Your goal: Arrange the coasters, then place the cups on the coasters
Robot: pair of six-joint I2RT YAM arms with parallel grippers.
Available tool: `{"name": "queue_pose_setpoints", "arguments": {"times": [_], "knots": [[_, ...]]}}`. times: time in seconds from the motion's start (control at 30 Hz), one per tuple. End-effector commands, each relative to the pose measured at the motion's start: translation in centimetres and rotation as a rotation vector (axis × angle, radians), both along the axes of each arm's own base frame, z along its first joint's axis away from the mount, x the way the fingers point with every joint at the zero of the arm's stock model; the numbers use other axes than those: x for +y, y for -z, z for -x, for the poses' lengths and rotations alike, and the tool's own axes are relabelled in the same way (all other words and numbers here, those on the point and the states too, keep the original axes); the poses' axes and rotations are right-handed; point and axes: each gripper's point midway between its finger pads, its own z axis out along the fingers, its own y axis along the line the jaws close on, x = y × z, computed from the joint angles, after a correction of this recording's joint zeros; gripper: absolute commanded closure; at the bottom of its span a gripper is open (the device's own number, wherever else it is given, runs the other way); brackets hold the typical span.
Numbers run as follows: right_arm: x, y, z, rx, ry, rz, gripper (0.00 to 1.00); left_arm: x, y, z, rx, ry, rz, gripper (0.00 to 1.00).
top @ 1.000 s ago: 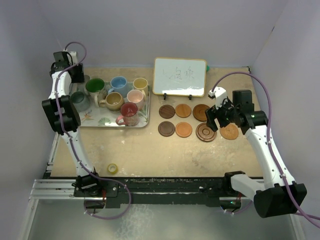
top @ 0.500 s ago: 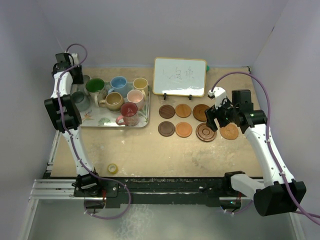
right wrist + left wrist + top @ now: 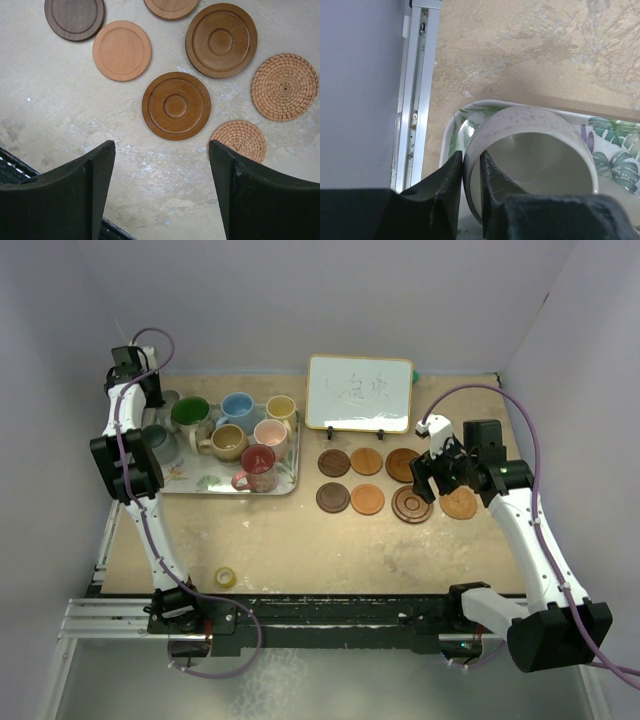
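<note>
Tray (image 3: 451, 136): left pincer (image 3: 471, 167) snug on cup (image 3: 535, 125)

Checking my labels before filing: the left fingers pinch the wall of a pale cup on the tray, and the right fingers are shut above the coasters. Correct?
No: the right fingers are open, spread wide above the coasters, as the right wrist view shows. The left fingers do pinch the wall of a pale cup on the tray.

Plain pale lilac walls (image 3: 300, 300) enclosed my worn, mottled tan tabletop (image 3: 300, 540), edged by a silver aluminium rail (image 3: 100, 618) under even light.
</note>
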Motion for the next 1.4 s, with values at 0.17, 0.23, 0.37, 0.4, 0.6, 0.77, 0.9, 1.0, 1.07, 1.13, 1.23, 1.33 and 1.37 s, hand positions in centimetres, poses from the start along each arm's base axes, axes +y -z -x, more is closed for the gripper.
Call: {"name": "queue_pose_setpoints", "arguments": {"times": [0.17,0.23,0.37,0.4,0.6,0.77,0.9,1.0,1.07,1.13,1.23,1.33,1.37], "knots": [[-0.3,0.0,-0.5,-0.016,0.004,0.016,0.23,0.7,-2.1,-1.1,-0.055,-0.007,-0.019,0.95],[-0.2,0.0,-0.5,-0.017,0.002,0.012,0.23,0.9,-2.7,-1.3,-0.072,-0.014,-0.025,0.97],[-0.1,-0.2,-0.6,-0.02,0.0,0.008,0.23,1.2,-5.0,-1.7,-0.13,-0.032,-0.038,0.97],[-0.1,-0.3,-0.6,-0.023,-0.001,0.007,0.23,1.2,-5.6,-1.9,-0.149,-0.037,-0.042,0.97],[0.1,-0.8,-0.7,-0.041,-0.005,-0.005,0.23,1.5,-9.0,-2.1,-0.238,-0.064,-0.058,0.97],[0.6,-1.3,-0.9,-0.042,-0.02,-0.025,0.24,1.7,-11.6,-2.1,-0.293,-0.074,-0.085,0.97],[0.8,-1.6,-1.0,-0.036,-0.028,-0.031,0.24,2.0,-14.1,-1.8,-0.333,-0.079,-0.117,0.97],[0.9,-1.9,-1.2,-0.038,-0.033,-0.034,0.24,2.1,-15.7,-1.5,-0.359,-0.081,-0.135,0.97],[0.9,-2.2,-1.3,-0.042,-0.036,-0.036,0.24,2.0,-17.0,-1.3,-0.381,-0.081,-0.145,0.97],[1.1,-2.7,-1.5,-0.05,-0.042,-0.039,0.25,2.1,-18.4,-1.0,-0.403,-0.087,-0.16,0.97],[1.5,-3.8,-1.9,-0.069,-0.057,-0.054,0.25,2.2,-21.2,-0.2,-0.442,-0.099,-0.19,0.97],[2.2,-5.2,-2.6,-0.099,-0.07,-0.084,0.25,1.4,-24.1,1.1,-0.479,-0.092,-0.213,0.97],[2.6,-5.7,-2.9,-0.105,-0.073,-0.103,0.25,0.7,-25.0,1.7,-0.488,-0.081,-0.221,0.97]]}}
